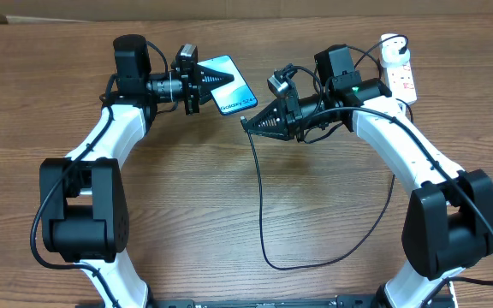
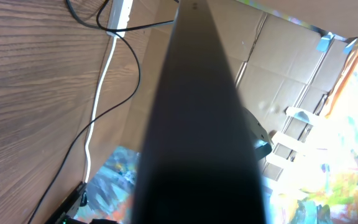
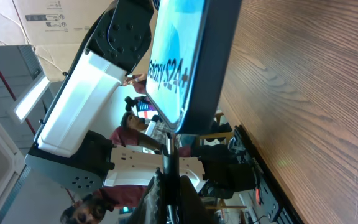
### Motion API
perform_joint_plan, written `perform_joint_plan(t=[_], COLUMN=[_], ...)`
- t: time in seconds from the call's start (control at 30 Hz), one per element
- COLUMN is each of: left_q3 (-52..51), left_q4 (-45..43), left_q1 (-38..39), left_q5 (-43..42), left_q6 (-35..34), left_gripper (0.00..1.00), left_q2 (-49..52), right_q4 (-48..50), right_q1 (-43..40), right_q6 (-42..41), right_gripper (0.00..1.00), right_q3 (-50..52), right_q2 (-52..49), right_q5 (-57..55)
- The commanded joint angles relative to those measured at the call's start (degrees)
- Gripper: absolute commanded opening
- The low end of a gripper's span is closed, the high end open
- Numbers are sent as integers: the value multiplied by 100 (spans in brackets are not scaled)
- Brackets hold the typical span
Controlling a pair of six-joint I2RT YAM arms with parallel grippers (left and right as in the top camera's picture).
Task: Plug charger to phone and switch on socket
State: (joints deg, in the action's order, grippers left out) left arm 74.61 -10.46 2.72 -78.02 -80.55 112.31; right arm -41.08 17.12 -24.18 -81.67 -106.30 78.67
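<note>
Right jaws grip charger (image 3: 166, 155) tip, just short of phone (image 3: 182, 62) (bottom edge).

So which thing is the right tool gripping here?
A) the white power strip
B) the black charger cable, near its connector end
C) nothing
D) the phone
B: in the overhead view the charger cable trails down from the shut right tool, and the right wrist view shows its tip close to the edge of the phone, which the left tool holds.

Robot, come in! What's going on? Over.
Left claw shut on phone. Right claw shut on charger, tip at phone's edge. Socket untouched, nothing blocking.
</note>
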Motion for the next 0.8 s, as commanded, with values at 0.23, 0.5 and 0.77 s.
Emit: perform_joint_plan(t=[0.23, 0.5, 0.77], left_q3=[55, 55, 55], left_q4=[-20, -2, -2], left_q1=[116, 105, 90], left_q5=[-153, -151, -192], left_q6=[129, 125, 127], left_gripper=[4, 4, 4], left_q2=[-66, -66, -66], right_q4=[184, 184, 186], right_q1=[7, 7, -94], right_q6=[-181, -179, -179], right_gripper=[4, 4, 4], right_q3=[17, 17, 17], right_q2=[118, 118, 120], right_q5=[114, 114, 114])
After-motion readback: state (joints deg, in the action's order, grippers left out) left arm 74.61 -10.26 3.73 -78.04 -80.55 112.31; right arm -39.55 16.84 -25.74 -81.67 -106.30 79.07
